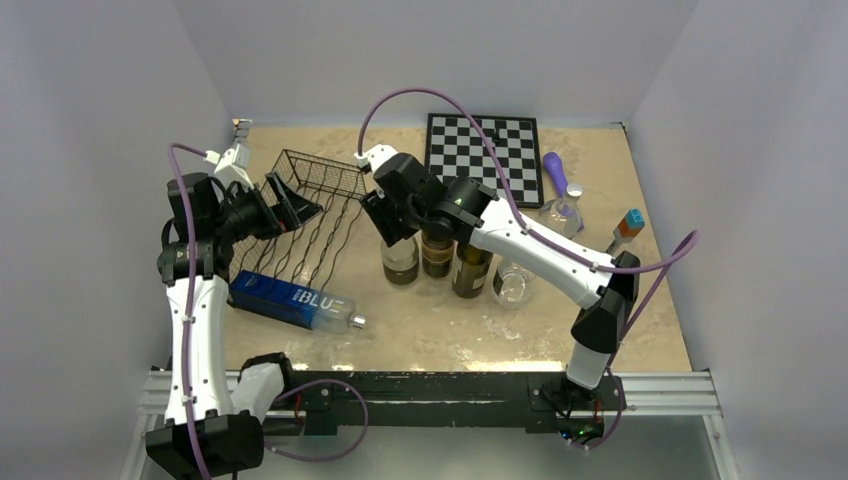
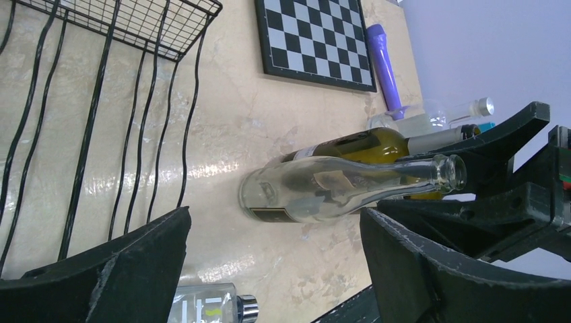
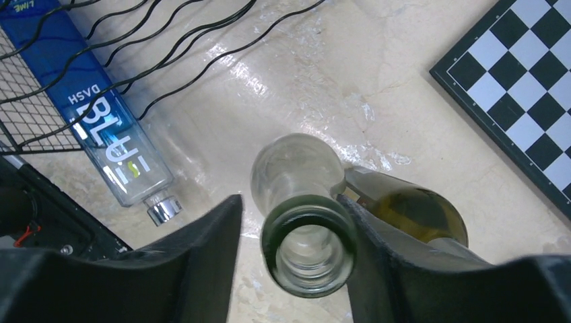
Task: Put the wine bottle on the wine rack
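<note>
Near the middle of the table (image 1: 440,335), the clear wine bottle (image 3: 306,250) stands upright at the left end of a short row of bottles, just beside a green bottle (image 3: 417,215). The right claw (image 1: 390,225) reaches down over it with one finger on each side of the neck. It is released, not yet clenched: in the right wrist view one finger touches the lip while a gap shows at the other. The wine rack (image 1: 310,215) lies empty on the left part of the table, well apart from that bottle. The left claw (image 1: 285,205) hangs over the rack, spread wide and grasping nothing. A blue bottle (image 1: 290,300) lies on its side just in front of the rack, and a chessboard (image 1: 485,155) lies at the back.
</note>
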{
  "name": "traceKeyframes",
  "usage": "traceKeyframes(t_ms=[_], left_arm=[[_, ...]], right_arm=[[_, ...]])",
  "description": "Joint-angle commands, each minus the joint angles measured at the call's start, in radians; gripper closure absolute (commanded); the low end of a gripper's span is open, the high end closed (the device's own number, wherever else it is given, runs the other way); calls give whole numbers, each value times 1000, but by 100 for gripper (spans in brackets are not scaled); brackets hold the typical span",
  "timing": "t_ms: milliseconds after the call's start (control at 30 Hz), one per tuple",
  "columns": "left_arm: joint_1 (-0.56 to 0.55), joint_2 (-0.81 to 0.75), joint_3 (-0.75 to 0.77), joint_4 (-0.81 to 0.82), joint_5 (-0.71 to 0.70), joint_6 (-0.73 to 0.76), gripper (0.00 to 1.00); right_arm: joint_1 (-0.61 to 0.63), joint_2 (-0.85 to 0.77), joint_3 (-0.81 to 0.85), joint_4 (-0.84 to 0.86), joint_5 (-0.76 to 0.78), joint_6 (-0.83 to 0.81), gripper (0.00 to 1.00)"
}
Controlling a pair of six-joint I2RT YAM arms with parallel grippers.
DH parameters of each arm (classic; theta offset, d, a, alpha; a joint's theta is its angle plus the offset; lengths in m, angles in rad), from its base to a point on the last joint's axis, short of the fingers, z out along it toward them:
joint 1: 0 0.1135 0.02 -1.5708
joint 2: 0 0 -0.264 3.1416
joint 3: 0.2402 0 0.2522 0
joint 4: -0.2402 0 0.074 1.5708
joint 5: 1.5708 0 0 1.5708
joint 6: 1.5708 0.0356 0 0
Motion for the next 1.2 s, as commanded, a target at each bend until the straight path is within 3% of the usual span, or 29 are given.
traceKeyframes(t_ms=[0, 100, 367, 700, 900, 1033, 1167], left_arm=[[2, -26, 57, -21, -38, 18, 1], [1, -34, 60, -30, -61, 19, 1], [1, -15, 57, -57, -94, 20, 1], [-66, -92, -70, 142, 191, 48, 1], [-198, -178, -200, 408, 347, -23, 1], [-315, -208, -251, 464, 330, -2, 1], [-451, -199, -317, 619, 233, -110, 1]], right_arm=[[-4, -39, -19, 60, 25, 42, 47], [-4, -41, -30, 65, 43, 44, 57], [-4, -79, -36, 94, 54, 19, 100], [-4, -167, 150, -61, -144, 40, 100], [-4, -228, 235, -169, -232, 41, 100], [-4, -262, 275, -228, -277, 51, 100], [-4, -291, 296, -269, -341, 82, 100]])
